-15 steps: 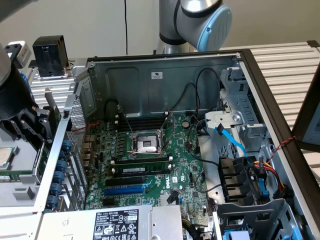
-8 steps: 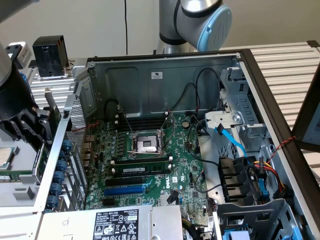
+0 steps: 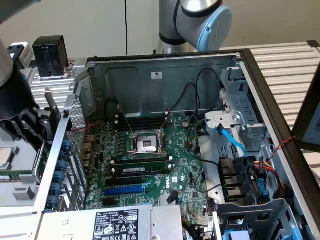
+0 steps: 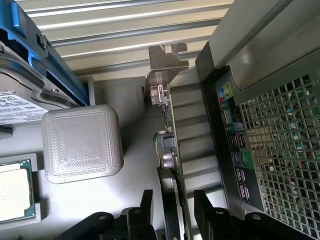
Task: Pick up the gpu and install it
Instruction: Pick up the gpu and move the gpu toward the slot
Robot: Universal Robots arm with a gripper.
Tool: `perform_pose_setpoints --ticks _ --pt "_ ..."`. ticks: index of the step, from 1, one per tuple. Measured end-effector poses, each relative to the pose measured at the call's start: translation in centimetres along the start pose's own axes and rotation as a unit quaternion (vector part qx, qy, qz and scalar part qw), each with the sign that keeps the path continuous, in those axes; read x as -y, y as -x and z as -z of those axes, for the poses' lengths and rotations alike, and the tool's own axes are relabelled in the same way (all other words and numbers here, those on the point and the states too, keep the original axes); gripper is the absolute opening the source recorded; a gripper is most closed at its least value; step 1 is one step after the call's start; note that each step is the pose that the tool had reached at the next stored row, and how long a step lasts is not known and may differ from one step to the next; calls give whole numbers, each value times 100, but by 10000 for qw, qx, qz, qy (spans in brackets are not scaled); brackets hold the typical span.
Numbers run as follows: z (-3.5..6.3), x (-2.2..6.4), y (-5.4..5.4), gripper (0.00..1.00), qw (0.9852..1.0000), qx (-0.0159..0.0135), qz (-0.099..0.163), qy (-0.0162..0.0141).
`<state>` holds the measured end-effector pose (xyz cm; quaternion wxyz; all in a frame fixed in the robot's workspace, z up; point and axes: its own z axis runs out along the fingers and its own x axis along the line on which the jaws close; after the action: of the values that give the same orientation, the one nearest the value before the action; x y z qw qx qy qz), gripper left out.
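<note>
A: How does the gripper [image 4: 173,196] stand?

B: Jaws wide, nothing clamped. The two black fingers [image 4: 148,206] sit one on each side of the gpu [image 4: 168,150]. A sliver of gap shows on both sides, so I read it as straddling the card, not gripping it.

A: And the card itself?

B: It is right in the space between the fingers, standing on its edge over a pale grey surface. From the wrist it is seen edge-on: a thin green board with a white connector and small parts along it.

A: Which way does it run?

B: Its long axis goes straight out ahead of the fingertips, away from the wrist. It ends in the metal end bracket [image 4: 164,67] at the far end. So the jaws' closing line crosses the board's thin dimension, and I'd judge any grasp here depends on that.

A: What lies further out?

B: Just past one finger is the rear I/O panel [image 4: 232,145] with its coloured ports, then a perforated grille [image 4: 282,150]. Past the other finger is a translucent white block [image 4: 82,142], and beyond that a CPU chip [image 4: 15,192]. Ahead, past the bracket, is a slatted surface [image 4: 130,35].

A: And the motherboard [image 3: 150,160]?

B: It lies inside the open computer case [image 3: 135,85], well apart from the tool. The tool hangs outside the case wall, at the exterior view's left.
</note>
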<state>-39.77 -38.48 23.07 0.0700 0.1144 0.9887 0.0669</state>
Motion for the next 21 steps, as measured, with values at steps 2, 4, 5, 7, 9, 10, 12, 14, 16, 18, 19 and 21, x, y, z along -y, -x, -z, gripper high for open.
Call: perform_pose_setpoints --ticks 2,4,5,7,9,10,12,14,16,18,19,21 --pt "-9 -7 3 46 10000 -20 -6 -8" --pt "-13 -12 5 46 10000 -30 -11 -16" --pt "-15 -13 6 44 10000 -32 -12 -19" --pt "-14 -14 6 36 10000 -30 -12 -33" --pt "-14 -15 8 36 10000 -24 -9 -59" --pt "-14 -16 11 36 10000 -20 -7 -78" --pt "-18 -19 27 36 9999 -11 -3 -112" --pt "-19 -22 36 36 9999 -6 2 -136" --pt "-19 -23 36 36 9999 -5 3 -142" --pt "-19 -25 37 36 9999 -7 3 -144" --pt "-20 -26 38 36 9999 -12 2 -145" --pt "-21 -28 38 36 9999 -20 1 -146"
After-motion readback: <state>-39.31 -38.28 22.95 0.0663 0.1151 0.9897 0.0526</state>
